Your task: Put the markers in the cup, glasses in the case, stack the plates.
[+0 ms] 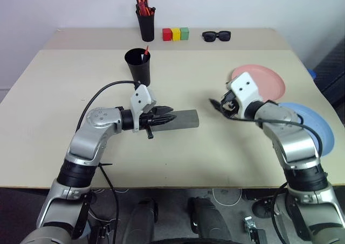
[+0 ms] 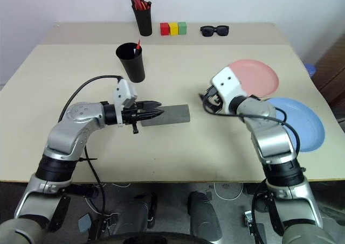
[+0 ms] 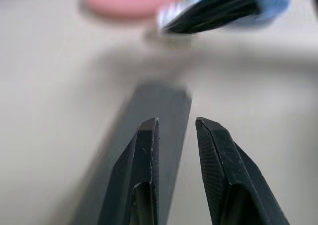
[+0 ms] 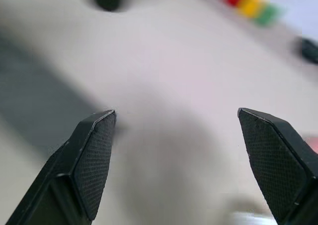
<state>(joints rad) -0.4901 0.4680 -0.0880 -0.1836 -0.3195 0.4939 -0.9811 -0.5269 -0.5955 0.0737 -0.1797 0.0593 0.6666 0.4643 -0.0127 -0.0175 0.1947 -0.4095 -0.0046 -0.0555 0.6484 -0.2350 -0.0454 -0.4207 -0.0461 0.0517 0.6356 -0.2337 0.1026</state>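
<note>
Here the grey case (image 1: 184,119) lies flat on the table (image 1: 64,82), long axis running left to right; left gripper (image 3: 177,121) jaws barely parted over its left end; right gripper (image 4: 176,119) jaws spread wide.

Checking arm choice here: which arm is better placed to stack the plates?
Likely right. The right gripper, open, hovers beside the pink plate, with the blue plate next to that forearm; the left gripper is farther off, at the grey case.
</note>
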